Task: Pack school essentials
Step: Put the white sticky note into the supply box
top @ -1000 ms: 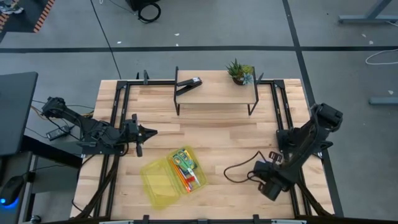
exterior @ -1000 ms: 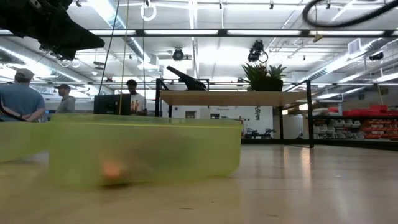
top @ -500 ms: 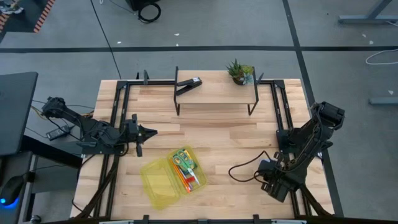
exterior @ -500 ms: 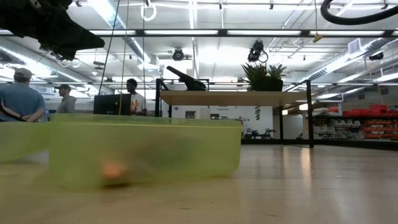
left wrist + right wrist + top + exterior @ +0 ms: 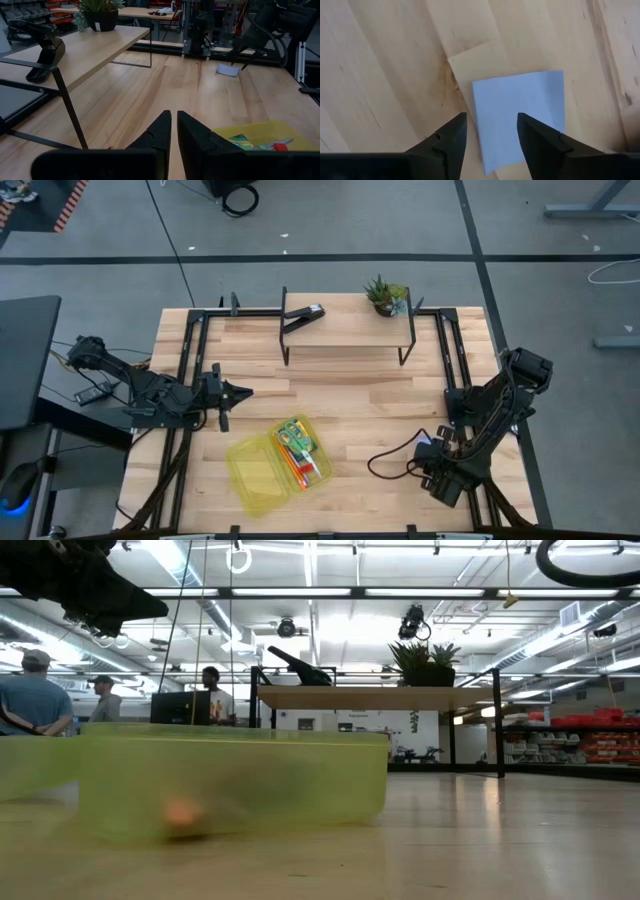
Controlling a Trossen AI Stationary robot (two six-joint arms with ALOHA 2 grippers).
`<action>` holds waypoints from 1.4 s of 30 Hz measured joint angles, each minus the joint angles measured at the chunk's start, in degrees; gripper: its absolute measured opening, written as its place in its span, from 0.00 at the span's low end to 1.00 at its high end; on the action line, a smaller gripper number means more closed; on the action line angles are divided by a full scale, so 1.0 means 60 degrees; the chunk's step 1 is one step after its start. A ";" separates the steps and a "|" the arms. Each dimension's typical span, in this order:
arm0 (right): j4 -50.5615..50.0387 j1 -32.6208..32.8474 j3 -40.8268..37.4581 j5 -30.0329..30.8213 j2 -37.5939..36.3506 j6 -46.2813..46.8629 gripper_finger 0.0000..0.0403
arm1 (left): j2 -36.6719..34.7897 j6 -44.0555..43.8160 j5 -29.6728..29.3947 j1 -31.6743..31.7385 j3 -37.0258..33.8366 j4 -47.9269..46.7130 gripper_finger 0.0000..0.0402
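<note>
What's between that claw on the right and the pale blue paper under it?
Nothing visible. The right end effector hangs over the pale blue notepad with its fingers apart, bare table around it. From there to the yellow-green box, the high view shows open wood and a loop of black cable.

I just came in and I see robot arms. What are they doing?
The robot is packing school things into a yellow-green box; scissors and pens already lie in it. The right pincer hangs open just above a pale blue notepad lying flat on the table, not touching it yet. The left pincer waits shut over the table's left side, holding nothing. A stapler and a plant sit on a small shelf.
</note>
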 joint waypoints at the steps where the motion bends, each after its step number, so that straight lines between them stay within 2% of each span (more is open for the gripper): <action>1: 0.0000 0.0000 0.0000 -0.0001 0.0009 -0.0002 0.45 | -0.0004 0.0000 -0.0004 -0.0004 0.0000 0.0000 0.09; 8: 0.0042 -0.0002 -0.0001 -0.0004 0.0009 0.0086 0.44 | 0.0000 0.0004 -0.0004 -0.0004 0.0000 0.0000 0.07; 15: 0.0179 -0.0004 -0.0011 -0.0025 0.0009 0.0183 0.44 | -0.0003 0.0001 0.0000 0.0000 0.0000 0.0000 0.10; 24: 0.0175 -0.0411 -0.0011 -0.0744 0.0009 0.0568 0.44 | 0.0000 0.0009 -0.0004 -0.0002 0.0000 0.0000 0.08; 30: -0.0032 -0.0999 -0.0015 -0.1491 0.0464 0.0028 0.44 | -0.0003 0.0008 0.0000 0.0000 0.0000 0.0000 0.08; 36: -0.0014 -0.1140 0.0007 -0.1523 0.0868 -0.0348 0.42 | -0.0001 0.0007 -0.0004 -0.0001 0.0000 0.0000 0.10; 42: -0.0011 -0.1137 -0.0022 -0.1560 0.0577 -0.0312 0.42 | 0.0000 0.0011 -0.0003 0.0000 0.0000 0.0000 0.09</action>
